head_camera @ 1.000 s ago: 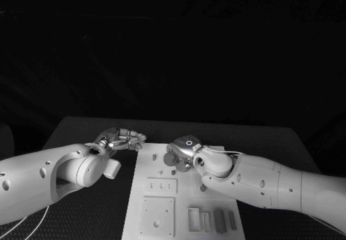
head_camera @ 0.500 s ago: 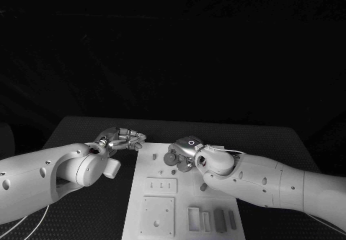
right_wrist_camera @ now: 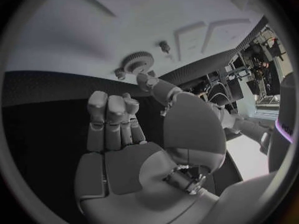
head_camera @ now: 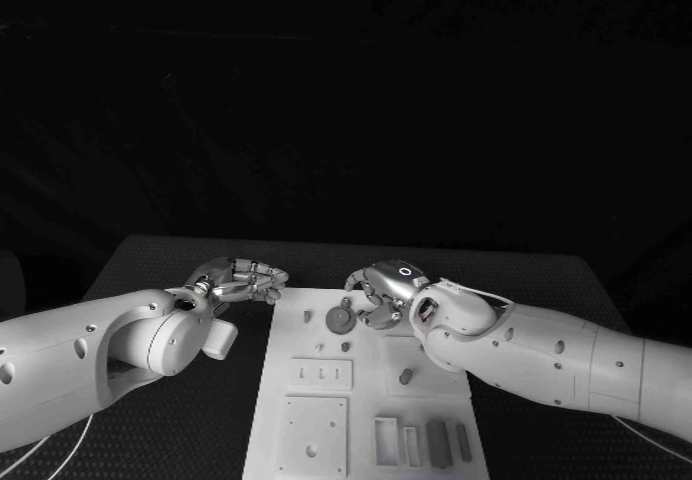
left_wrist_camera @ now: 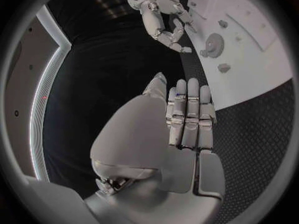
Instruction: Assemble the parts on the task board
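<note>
Left hand point(head_camera: 242, 279) off board's point(head_camera: 325, 425) left edge over desk point(head_camera: 173, 255), fingers curled, empty. Right hand point(head_camera: 381, 290) at far edge beside gear point(head_camera: 340, 319), fingers curled, empty.

No legible text or markings

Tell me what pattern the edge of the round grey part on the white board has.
Fine teeth all around: the round grey gear part shows it best in the right wrist view.

Gear point(head_camera: 339, 319) and small pegs point(head_camera: 309, 314) between both hands; near board recesses unobstructed.
</note>
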